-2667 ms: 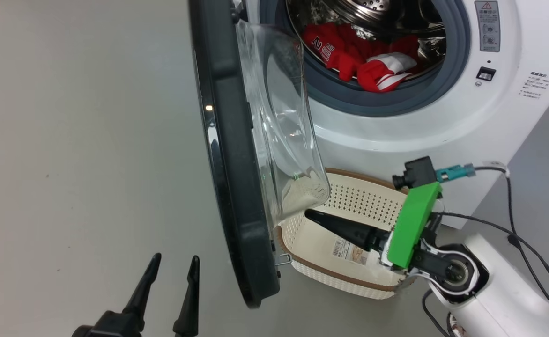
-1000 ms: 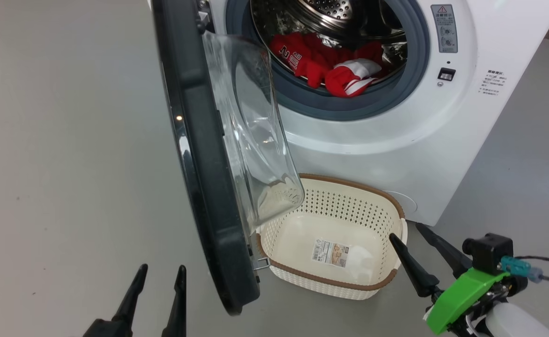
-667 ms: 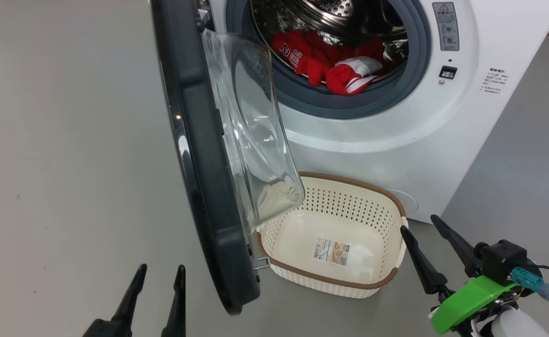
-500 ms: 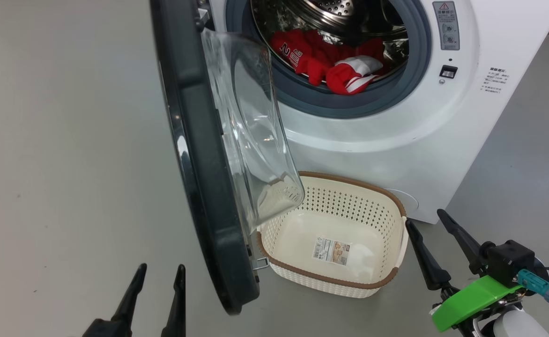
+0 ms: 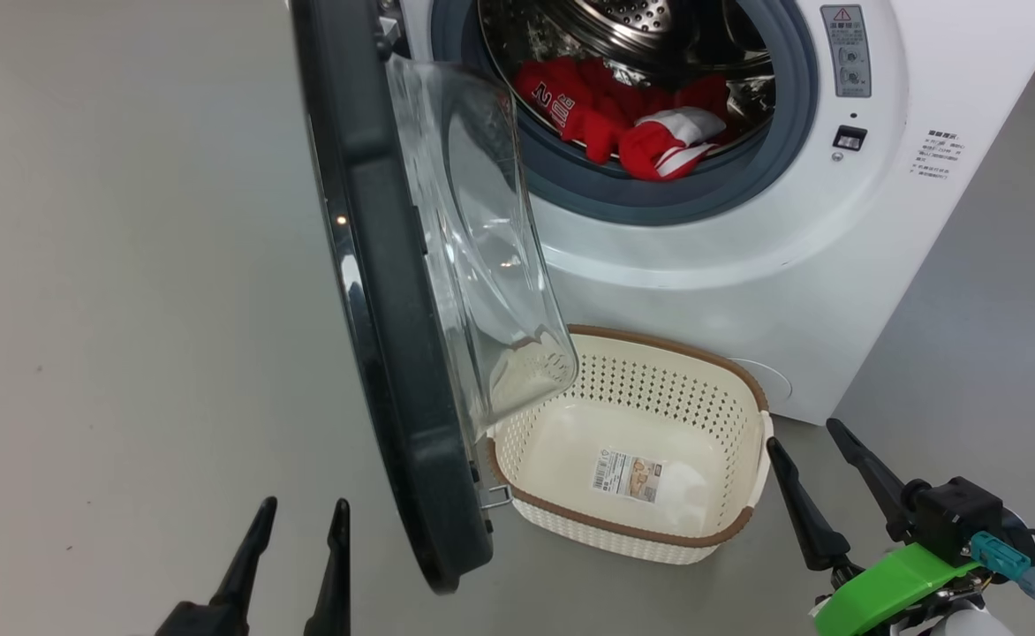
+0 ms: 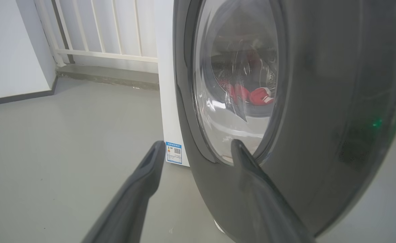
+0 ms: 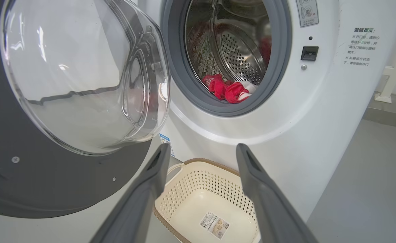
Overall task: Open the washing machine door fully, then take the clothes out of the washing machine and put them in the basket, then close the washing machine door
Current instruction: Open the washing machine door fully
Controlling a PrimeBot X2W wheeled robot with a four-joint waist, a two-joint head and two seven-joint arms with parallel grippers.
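Note:
The white washing machine (image 5: 747,230) stands ahead. Its washing machine door (image 5: 385,291), black rim with a clear glass bowl, is swung out and seen edge-on. Red clothes (image 5: 632,124) with white trim lie in the steel drum. The cream basket (image 5: 659,535) sits on the floor below the opening, holding just a paper label. My left gripper (image 5: 305,503) is open on the outer side of the door (image 6: 319,101), apart from it. My right gripper (image 5: 802,433) is open just right of the basket, pointing at the basket (image 7: 198,182) and clothes (image 7: 226,89), holding nothing.
Grey floor (image 5: 129,265) spreads to the left of the door and to the right of the machine. A white railing (image 6: 100,30) and a low kerb run behind the machine. A small blue label (image 6: 173,152) marks the machine's lower corner.
My right gripper has drawn back from over the basket to its right side, still open. The door and the left gripper stand as before.

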